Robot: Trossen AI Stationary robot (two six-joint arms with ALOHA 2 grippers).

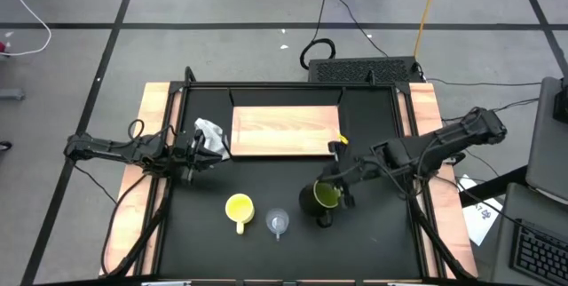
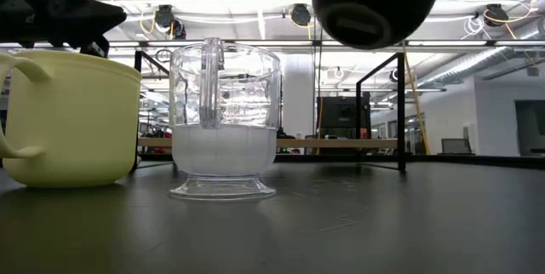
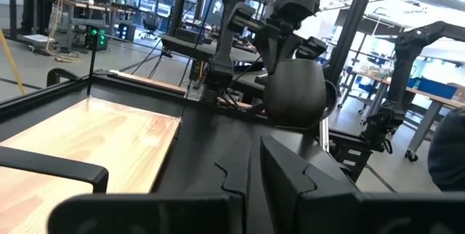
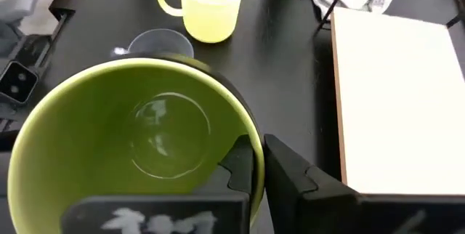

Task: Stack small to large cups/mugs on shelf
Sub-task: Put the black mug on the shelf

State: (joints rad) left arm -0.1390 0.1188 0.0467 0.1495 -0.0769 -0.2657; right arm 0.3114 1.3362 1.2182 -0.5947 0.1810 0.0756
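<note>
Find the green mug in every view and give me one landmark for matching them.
High view: green mug right of center, below the board, held by the right end effector.
Low view: dark rounded underside at top, raised off the table.
Left wrist view: dark mug at center, held up.
Right wrist view: green inside fills the lower left.
Landmark: the yellow mug, seen in the high, low and right wrist views.

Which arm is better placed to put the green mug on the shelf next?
Right. The right gripper already pinches the green mug by its rim and holds it lifted off the table, beside the shelf. The left gripper waits by the cloth.
</note>
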